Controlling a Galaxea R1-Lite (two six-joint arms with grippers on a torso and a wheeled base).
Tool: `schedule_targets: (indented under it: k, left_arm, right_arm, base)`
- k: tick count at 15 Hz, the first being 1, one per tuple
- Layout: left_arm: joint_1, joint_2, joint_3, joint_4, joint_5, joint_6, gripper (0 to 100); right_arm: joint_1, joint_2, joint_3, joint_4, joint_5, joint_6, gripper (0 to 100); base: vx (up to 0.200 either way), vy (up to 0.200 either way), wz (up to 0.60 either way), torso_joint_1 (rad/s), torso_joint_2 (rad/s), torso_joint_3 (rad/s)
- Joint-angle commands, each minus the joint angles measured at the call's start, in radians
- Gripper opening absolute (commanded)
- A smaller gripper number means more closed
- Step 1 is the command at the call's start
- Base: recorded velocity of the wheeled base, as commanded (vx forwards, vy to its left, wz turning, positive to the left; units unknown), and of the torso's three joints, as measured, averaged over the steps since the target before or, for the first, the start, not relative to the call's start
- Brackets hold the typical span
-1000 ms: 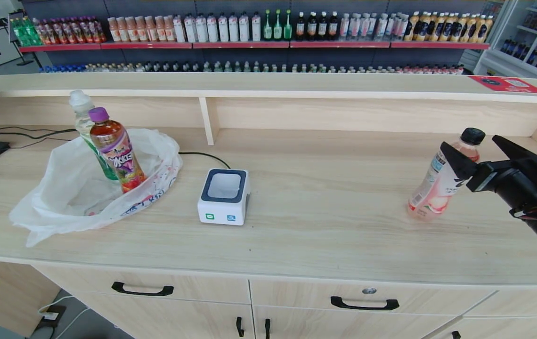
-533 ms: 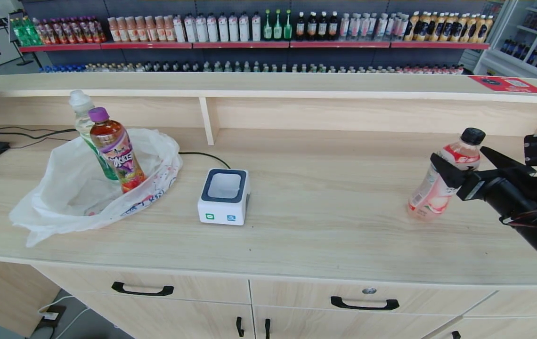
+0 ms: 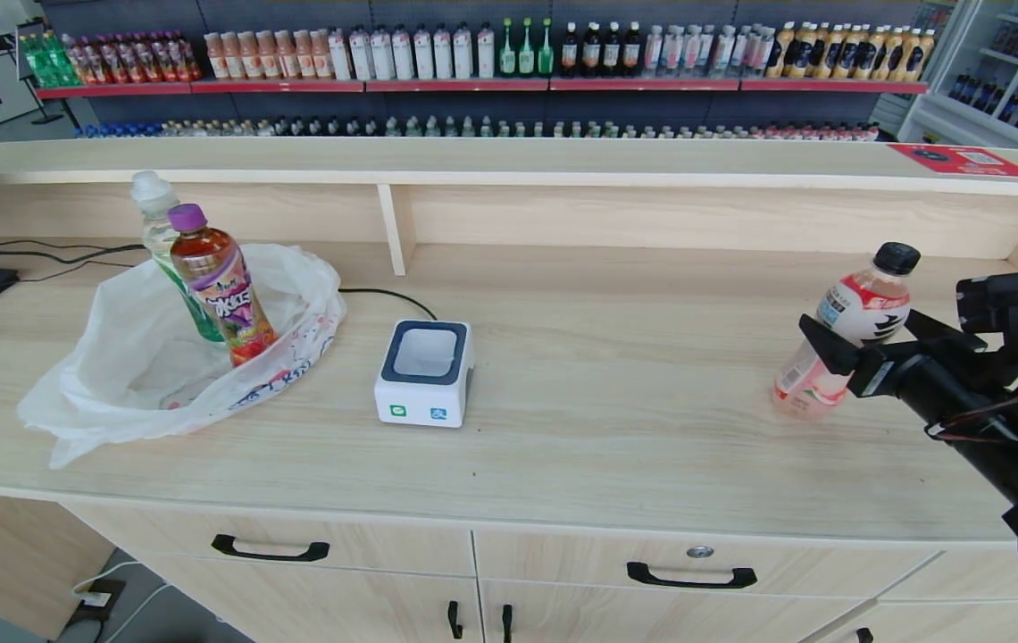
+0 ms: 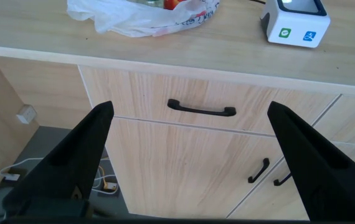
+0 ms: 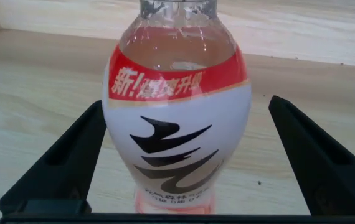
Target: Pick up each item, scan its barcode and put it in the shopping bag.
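Two bottles (image 3: 221,290) in bag (image 3: 107,384), right tool (image 3: 859,320) spread around pink bottle (image 3: 866,299), left tool (image 4: 190,107) spread

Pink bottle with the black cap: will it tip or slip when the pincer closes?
Likely tippy: the bottle is tall on a narrow base, so a one-sided nudge could topple it. Probably heavy, as pink liquid seems to fill it to the neck. Its glossy label may be slick where the open right pincer straddles it.
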Motion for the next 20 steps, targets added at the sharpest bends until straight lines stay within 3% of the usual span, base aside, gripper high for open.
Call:
schedule_targets:
  k: [1, 16, 17, 20]
  left_arm:
    - [0.0, 0.0, 0.0, 0.0, 0.001, 0.0, 100]
    - [0.0, 0.0, 0.0, 0.0, 0.0, 0.002, 100]
    - [0.0, 0.0, 0.0, 0.0, 0.0, 0.002, 100]
    - [0.0, 0.0, 0.0, 0.0, 0.0, 0.002, 100]
  right_arm:
    - [-0.01, 0.031, -0.006, -0.001, 0.0, 0.001, 100]
    - [-0.018, 0.088, -0.056, -0.001, 0.001, -0.001, 100]
    - [-0.019, 0.087, -0.072, -0.001, 0.0, -0.001, 0]
    - [-0.019, 0.082, -0.075, -0.001, 0.0, -0.001, 0]
  base:
    - [0.0, 0.0, 0.0, 0.0, 0.0, 0.0]
    - [0.0, 0.0, 0.0, 0.0, 0.0, 0.0]
    - [0.0, 0.0, 0.0, 0.0, 0.0, 0.0]
    - [0.0, 0.0, 0.0, 0.0, 0.0, 0.0]
